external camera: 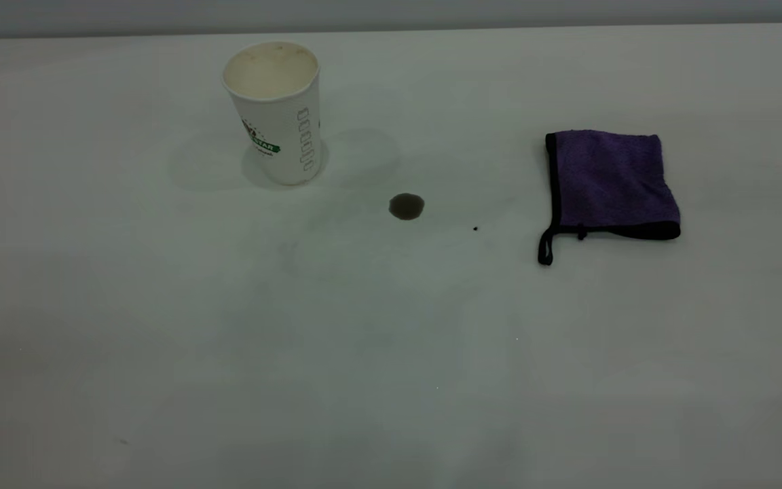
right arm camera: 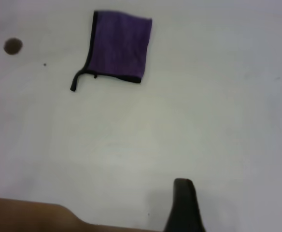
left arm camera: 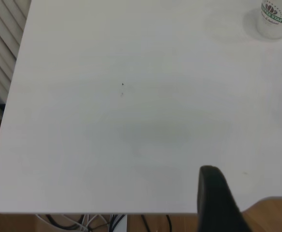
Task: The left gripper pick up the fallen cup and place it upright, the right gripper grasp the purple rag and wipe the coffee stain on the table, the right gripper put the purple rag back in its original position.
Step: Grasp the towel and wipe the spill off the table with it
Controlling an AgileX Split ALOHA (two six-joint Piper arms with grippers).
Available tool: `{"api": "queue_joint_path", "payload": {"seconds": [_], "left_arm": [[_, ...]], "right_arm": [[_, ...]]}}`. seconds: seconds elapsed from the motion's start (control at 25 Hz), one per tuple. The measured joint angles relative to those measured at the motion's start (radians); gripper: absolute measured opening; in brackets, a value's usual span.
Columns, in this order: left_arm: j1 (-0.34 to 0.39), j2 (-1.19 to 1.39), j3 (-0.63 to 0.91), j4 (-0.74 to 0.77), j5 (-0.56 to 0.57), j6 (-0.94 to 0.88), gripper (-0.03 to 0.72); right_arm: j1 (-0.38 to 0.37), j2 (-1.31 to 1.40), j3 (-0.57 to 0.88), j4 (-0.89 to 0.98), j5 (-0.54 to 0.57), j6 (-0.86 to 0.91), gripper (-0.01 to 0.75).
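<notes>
White tabletop, the table (external camera: 391, 380) fills most of every view. On it the purple rag (external camera: 609, 182) lies flat and folded to the right, well apart from the coffee stain (external camera: 406, 206), with the cup (external camera: 278, 112) already upright beyond the stain to the left. Soft, limp terry should be light and bunch when pinched; an edge or the black corner strap (external camera: 546, 247) looks easiest to take. Neither gripper's jaw state can be told; each wrist view shows only one dark finger.

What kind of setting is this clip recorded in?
Probably a lab or test bench: a plain white table with only a staged paper cup, coffee stain and purple rag, cables hanging below its edge.
</notes>
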Motion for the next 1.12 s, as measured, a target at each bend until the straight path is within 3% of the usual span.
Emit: {"api": "queue_joint_path", "payload": {"seconds": [0.4,0.56,0.88,1.12], "left_arm": [[0.000,0.000,0.000,0.000,0.000,0.000,0.437],[0.000,0.000,0.000,0.000,0.000,0.000,0.437],[0.000,0.000,0.000,0.000,0.000,0.000,0.437],[0.000,0.000,0.000,0.000,0.000,0.001,0.437]], "right_arm": [[0.001,0.482,-0.002,0.173,-0.307,-0.171,0.617],[0.040,0.678,-0.016,0.218,-0.439,-0.241,0.617],[0.138,1.086,-0.221,0.223,-0.505,-0.258,0.617],[0.169,1.338,-0.392,0.222,-0.515,-0.277,0.617]]}}
